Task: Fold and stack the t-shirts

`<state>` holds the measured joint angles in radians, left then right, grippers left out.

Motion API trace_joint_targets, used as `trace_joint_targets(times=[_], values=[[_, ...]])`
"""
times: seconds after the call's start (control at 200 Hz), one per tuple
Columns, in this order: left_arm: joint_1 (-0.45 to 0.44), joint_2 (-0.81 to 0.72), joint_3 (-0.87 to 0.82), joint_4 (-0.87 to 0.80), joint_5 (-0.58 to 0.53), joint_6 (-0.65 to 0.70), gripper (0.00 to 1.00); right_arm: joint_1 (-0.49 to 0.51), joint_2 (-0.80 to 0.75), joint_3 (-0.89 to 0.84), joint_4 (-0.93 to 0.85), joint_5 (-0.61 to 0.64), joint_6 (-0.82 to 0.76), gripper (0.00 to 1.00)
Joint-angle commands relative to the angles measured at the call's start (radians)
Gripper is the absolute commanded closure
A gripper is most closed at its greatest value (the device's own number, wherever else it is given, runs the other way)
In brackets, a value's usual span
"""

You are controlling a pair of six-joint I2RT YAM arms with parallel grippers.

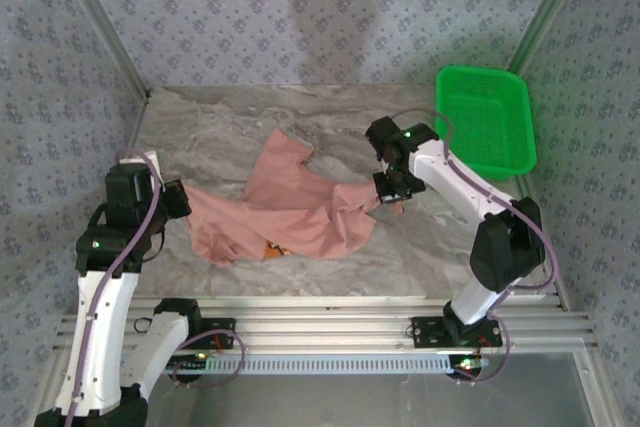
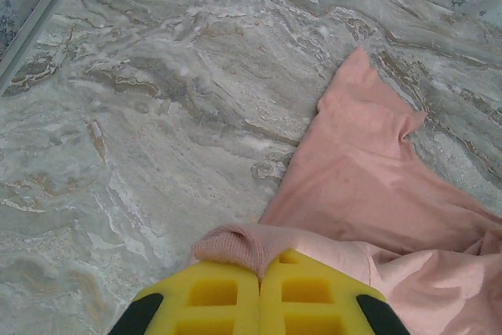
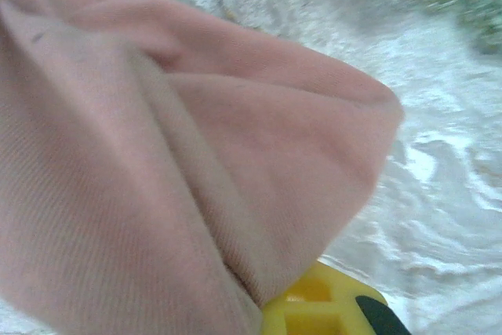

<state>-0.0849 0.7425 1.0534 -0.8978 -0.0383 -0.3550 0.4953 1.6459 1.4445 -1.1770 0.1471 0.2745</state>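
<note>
Handling limp, light, soft shirt (image 1: 295,209): left tool (image 2: 260,274) clamped on rolled edge, bottom centre; right tool (image 3: 314,307) probably pinching bunched fold, view blurred. Grip corners, seams.

Your left arm (image 1: 95,322) and right arm (image 1: 450,172) have white links with black joints and black bases. A lilac cable (image 1: 150,222) loops along each. Small green lights (image 1: 407,133) glow on the joints. Your fingers (image 2: 227,296) are yellow with square pockets, black at the outer edges.
</note>
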Motion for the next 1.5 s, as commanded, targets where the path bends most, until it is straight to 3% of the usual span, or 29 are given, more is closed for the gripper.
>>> trace_joint_targets(times=[0.0, 0.175, 0.42, 0.485, 0.585, 0.66, 0.769, 0.894, 1.029, 1.219, 1.494], values=[[0.009, 0.010, 0.039, 0.006, -0.004, 0.023, 1.00, -0.013, 0.029, 0.066, -0.118, 0.111, -0.070, 0.94], [0.010, 0.022, 0.042, 0.012, 0.004, 0.033, 1.00, -0.011, 0.130, 0.177, -0.097, 0.193, -0.136, 0.94], [0.013, 0.039, 0.038, 0.009, 0.016, 0.035, 1.00, -0.005, 0.332, 0.354, 0.015, 0.176, -0.226, 0.88], [0.013, 0.043, 0.031, 0.011, 0.024, 0.034, 1.00, -0.011, 0.389, 0.413, 0.056, 0.128, -0.233, 0.79], [0.015, 0.050, 0.019, 0.019, 0.038, 0.031, 1.00, -0.037, 0.443, 0.502, 0.089, 0.001, -0.176, 0.49], [0.016, 0.059, 0.017, 0.021, 0.046, 0.031, 1.00, -0.066, 0.415, 0.518, 0.098, -0.109, -0.114, 0.43], [0.019, 0.065, 0.005, 0.032, 0.056, 0.023, 1.00, -0.117, 0.234, 0.374, 0.130, -0.230, -0.057, 0.34], [0.020, 0.066, -0.009, 0.045, 0.078, 0.006, 1.00, -0.198, -0.051, 0.094, 0.174, -0.386, 0.017, 0.27], [0.021, 0.068, -0.036, 0.073, 0.103, -0.007, 1.00, -0.264, -0.226, -0.214, 0.254, -0.577, 0.087, 0.27], [0.021, 0.090, -0.035, 0.095, 0.118, -0.012, 1.00, -0.282, -0.215, -0.545, 0.511, -0.702, 0.119, 0.36], [0.023, 0.086, -0.027, 0.079, 0.110, -0.007, 1.00, -0.233, -0.026, -0.573, 0.693, -0.711, 0.114, 0.46]])
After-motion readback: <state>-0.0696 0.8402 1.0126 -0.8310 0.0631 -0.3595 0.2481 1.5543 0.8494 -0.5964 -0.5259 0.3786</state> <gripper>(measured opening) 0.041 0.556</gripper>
